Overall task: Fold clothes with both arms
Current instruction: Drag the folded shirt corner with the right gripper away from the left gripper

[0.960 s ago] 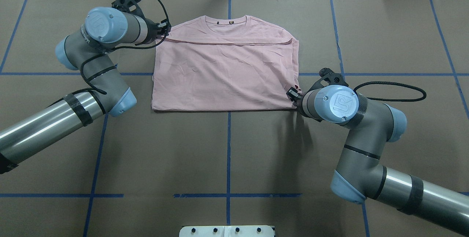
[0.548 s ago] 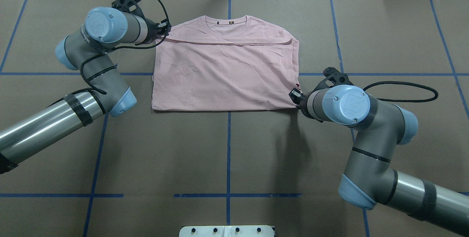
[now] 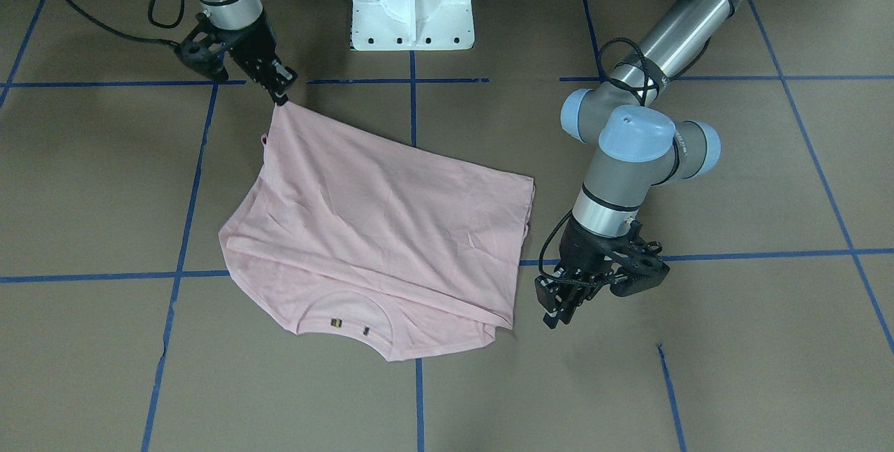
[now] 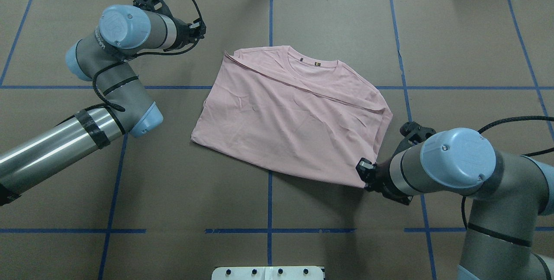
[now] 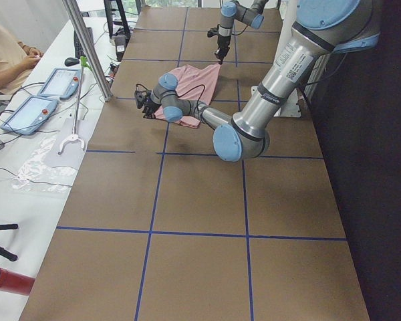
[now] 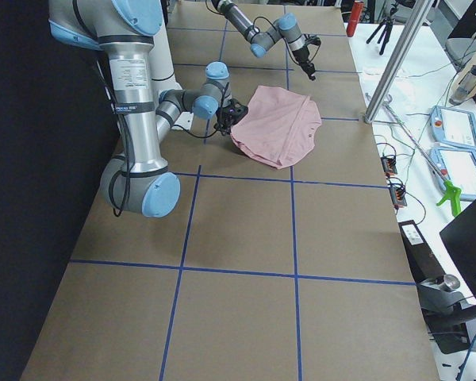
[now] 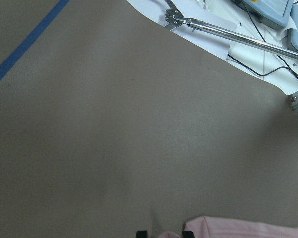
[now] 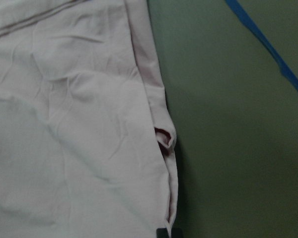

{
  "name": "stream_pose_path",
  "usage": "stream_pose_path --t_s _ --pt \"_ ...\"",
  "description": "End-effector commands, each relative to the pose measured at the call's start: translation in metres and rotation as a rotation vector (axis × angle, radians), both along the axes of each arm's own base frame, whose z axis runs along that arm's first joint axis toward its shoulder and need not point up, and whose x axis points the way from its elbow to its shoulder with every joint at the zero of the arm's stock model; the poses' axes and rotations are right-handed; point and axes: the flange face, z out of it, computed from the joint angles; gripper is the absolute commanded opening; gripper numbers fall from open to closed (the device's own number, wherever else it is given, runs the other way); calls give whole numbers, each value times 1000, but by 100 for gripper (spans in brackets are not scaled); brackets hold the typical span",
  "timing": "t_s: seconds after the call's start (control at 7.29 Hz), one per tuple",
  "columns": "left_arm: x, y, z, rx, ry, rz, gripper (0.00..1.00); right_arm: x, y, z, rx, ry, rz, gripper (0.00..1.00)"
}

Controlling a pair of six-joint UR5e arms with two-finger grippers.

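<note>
The pale pink T-shirt [image 4: 294,115] lies folded and askew on the brown table, collar at the far side, plain fabric up, print hidden. It also shows in the front view [image 3: 377,228]. My right gripper [image 4: 362,174] is shut on the shirt's near right corner, low over the table; the front view [image 3: 281,94] and the right wrist view [image 8: 168,232] show the pinch. My left gripper [image 4: 201,29] is open and empty, a short way off the shirt's far left corner, as the front view [image 3: 555,309] shows. The shirt's edge [image 7: 248,229] sits at the bottom of the left wrist view.
The white pedestal base [image 3: 412,5] stands at the robot's side of the table. Blue tape lines [image 4: 269,172] grid the brown cover. A metal post [image 6: 393,63] and the operators' tablets [image 5: 27,110] stand beyond the far edge.
My right gripper pulled the near right corner toward the robot and to the right; the shirt slid and turned. My left gripper stayed near its place.
</note>
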Motion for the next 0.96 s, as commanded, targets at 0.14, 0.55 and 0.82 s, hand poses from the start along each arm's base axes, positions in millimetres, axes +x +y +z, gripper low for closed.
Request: stream_pose_path --t_s 0.14,0.55,0.82 --pt "-17 40 -39 11 116 153 35 -20 100 7 -140 23 -284 82" --pt "-59 143 -43 -79 207 233 44 19 54 -22 -114 -51 -168 100" --pt "-17 225 -45 -188 121 294 57 82 -25 -35 -86 -99 28 100"
